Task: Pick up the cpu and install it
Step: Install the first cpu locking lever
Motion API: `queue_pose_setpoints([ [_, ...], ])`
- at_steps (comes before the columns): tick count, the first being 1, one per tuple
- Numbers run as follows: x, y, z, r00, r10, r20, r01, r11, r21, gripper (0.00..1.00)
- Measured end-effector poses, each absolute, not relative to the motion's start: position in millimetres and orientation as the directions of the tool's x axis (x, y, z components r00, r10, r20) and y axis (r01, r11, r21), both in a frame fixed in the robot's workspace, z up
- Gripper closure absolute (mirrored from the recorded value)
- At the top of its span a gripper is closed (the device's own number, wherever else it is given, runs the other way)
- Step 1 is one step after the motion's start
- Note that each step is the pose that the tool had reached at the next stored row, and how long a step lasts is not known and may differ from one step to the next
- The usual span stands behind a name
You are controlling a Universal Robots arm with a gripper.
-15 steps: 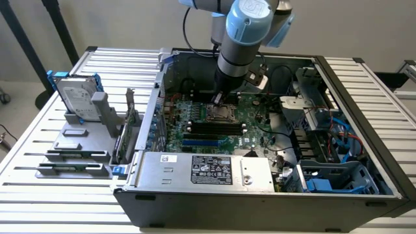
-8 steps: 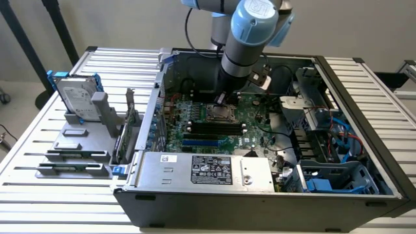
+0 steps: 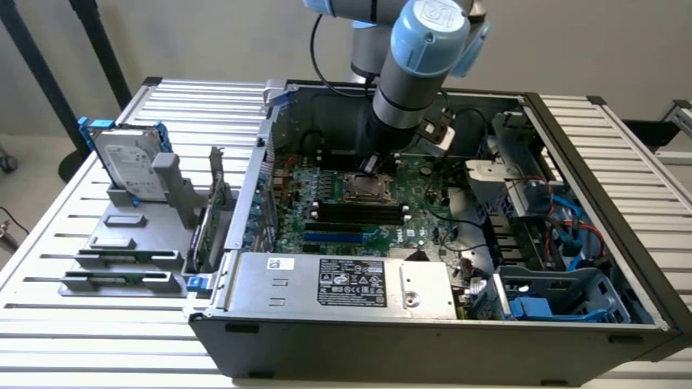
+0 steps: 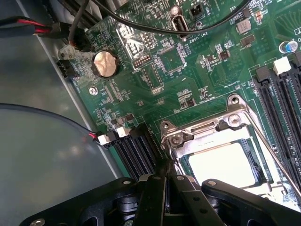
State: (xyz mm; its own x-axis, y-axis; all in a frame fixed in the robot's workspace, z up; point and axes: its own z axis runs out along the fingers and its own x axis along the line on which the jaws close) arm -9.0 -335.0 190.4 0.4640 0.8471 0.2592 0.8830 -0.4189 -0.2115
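Observation:
The cpu [image 4: 225, 163] shows as a bright silver square lying flat inside the metal-framed socket [image 4: 235, 120] on the green motherboard [image 4: 188, 89]. My gripper [image 4: 165, 184] hovers just beside the socket's corner, its black fingers [image 4: 151, 197] pressed together with nothing visible between them. In the exterior view the arm reaches down into the open computer case [image 3: 433, 332], and the gripper [image 3: 373, 166] hangs just above the socket [image 3: 365, 189] in the middle of the board.
A hard drive with blue rails [image 3: 125, 166] stands on a grey holder on the exterior view's left. The power supply box [image 3: 346, 279] fills the left part of the case's near side. Black memory slots [image 3: 357, 212], a coin battery [image 4: 104, 63], cables [image 4: 61, 30] and a drive cage [image 3: 540, 203] surround the socket.

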Motion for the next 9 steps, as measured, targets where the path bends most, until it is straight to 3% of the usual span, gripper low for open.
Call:
queue_pose_setpoints([
  [9, -8.1, -336.9, 190.5, 0.471, 0.843, 0.258, 0.878, -0.423, -0.223, 0.89],
])
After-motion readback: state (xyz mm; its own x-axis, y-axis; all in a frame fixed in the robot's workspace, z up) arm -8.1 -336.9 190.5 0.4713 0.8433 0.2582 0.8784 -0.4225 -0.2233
